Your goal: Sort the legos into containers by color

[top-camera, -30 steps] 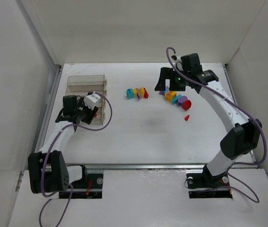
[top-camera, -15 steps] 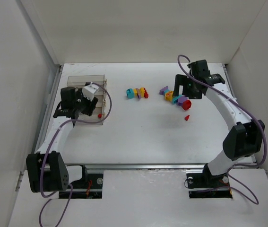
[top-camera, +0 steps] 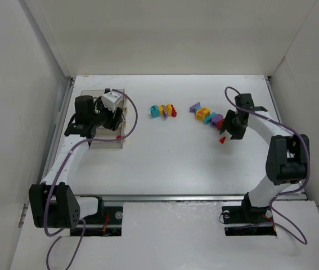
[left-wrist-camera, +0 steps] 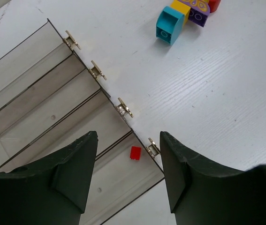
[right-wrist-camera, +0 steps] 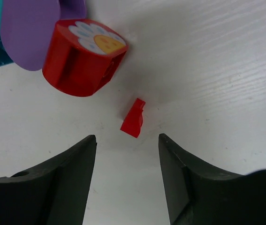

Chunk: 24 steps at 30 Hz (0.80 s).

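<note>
Hovering right gripper [right-wrist-camera: 125, 140] over red lego [right-wrist-camera: 133, 118]

Right pincer [top-camera: 228, 132] above red lego [top-camera: 223, 140]

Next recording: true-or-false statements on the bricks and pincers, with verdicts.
1. A small red brick lies inside the end bin of the clear plastic containers. True.
2. The left pincer grips a brick. False: its jaws stand open and empty above the bins.
3. A tiny red piece lies on the white table in front of the right pincer's open jaws. True.
4. The red round block with a daisy print sits in a bin. False: it stands on the table beside a purple piece.
</note>
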Available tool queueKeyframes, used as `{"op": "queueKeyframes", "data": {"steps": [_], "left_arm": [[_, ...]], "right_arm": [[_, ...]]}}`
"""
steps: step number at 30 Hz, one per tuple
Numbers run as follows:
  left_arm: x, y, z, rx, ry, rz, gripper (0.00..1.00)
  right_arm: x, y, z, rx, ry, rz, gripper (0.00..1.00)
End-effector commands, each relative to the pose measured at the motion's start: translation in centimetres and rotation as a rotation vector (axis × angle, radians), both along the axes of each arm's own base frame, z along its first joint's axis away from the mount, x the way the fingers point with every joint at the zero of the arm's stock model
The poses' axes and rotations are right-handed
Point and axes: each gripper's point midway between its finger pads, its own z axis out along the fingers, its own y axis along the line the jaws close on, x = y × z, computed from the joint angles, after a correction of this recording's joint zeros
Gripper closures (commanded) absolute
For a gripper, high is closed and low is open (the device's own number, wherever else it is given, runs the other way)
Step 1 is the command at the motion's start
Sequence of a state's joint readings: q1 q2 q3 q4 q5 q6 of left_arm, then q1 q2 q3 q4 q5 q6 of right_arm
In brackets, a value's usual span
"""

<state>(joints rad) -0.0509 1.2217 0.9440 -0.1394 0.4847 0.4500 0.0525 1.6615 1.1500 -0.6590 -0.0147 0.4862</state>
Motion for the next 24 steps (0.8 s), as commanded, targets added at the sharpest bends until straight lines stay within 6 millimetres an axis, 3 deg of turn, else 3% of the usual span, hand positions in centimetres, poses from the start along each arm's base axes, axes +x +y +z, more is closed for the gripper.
{"op": "queueKeyframes", "data": {"steps": [1,16,19,21,24], "left_arm": [[-0.2,-0.8,2.6,-0.049,-0.046,-0.019,0.47],[-0.8,-1.2,2.6,-0.073,-0.045,-0.03,0.47],[-0.9,-1.3,2.6,-0.078,-0.045,-0.038,0.47],[-0.9,-1.4,2.6,-0.085,-0.04,-0.034,0.47],[-0.9,-1.4,2.6,-0.085,-0.04,-0.034,0.47]], "right_arm": [[1.9,-0.4,-0.5,0.006,-0.072,-0.087,0.4],[2.6,-1.1,-4.0,-0.009,-0.018,-0.149,0.48],[2.8,-1.1,-4.4,-0.01,-0.009,-0.149,0.54],[2.8,-1.1,-4.4,-0.01,-0.009,-0.149,0.65],[2.4,-0.8,-4.3,0.009,-0.005,-0.14,0.69]]}}
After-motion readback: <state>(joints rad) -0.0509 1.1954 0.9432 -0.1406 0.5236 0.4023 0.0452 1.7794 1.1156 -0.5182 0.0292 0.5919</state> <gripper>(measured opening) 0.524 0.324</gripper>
